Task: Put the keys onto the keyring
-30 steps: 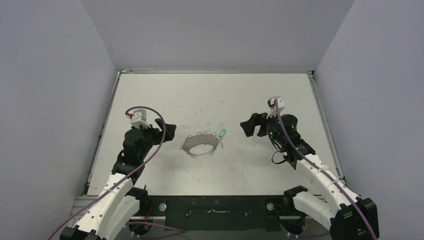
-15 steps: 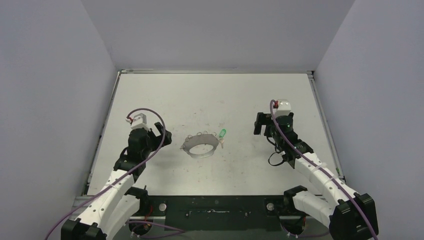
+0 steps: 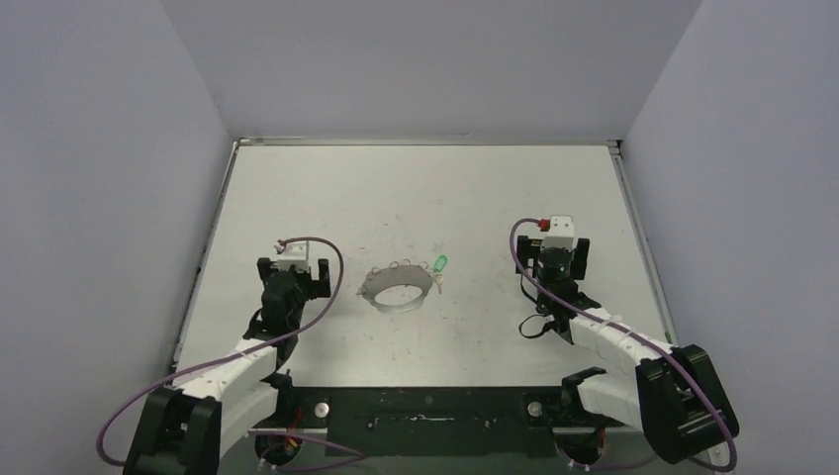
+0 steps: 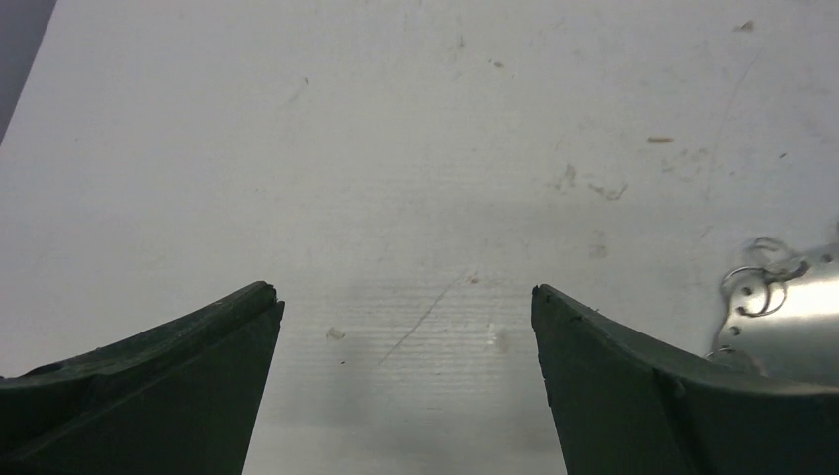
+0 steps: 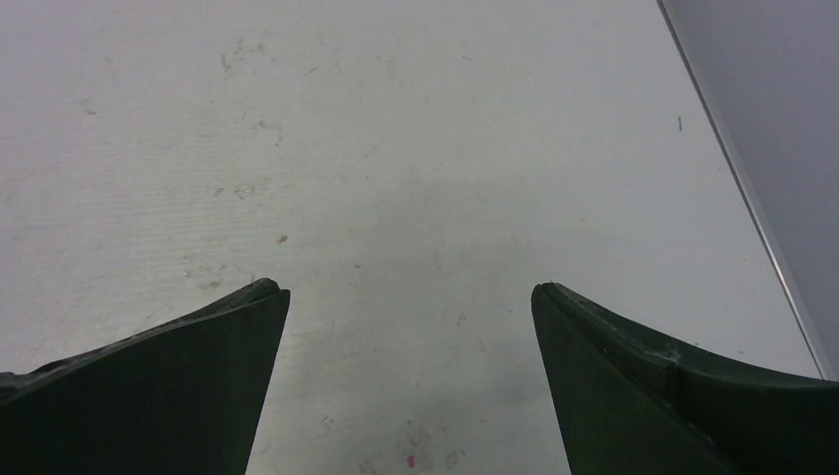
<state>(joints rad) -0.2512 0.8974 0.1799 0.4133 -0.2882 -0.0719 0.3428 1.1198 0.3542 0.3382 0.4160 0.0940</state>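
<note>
The keyring (image 3: 397, 288) lies at mid-table as a pale silvery loop with small wire rings along its far side. A key with a green tag (image 3: 440, 264) rests at the loop's upper right, touching or just beside it. My left gripper (image 3: 294, 275) stands open to the left of the loop, apart from it. In the left wrist view the left gripper (image 4: 406, 292) holds nothing, and the keyring's shiny edge (image 4: 782, 309) shows at the right border. My right gripper (image 3: 555, 257) is open to the right of the green-tagged key. The right wrist view shows bare table between the right gripper (image 5: 408, 289) fingers.
The white table (image 3: 425, 198) is scuffed and walled by grey panels on three sides. A metal rim (image 5: 737, 188) runs along its right edge near my right arm. Purple cables loop over both wrists.
Both arms have come down toward the table and turned their grippers away from the loop to face the far wall. The keyring and green-tagged key have not moved.
</note>
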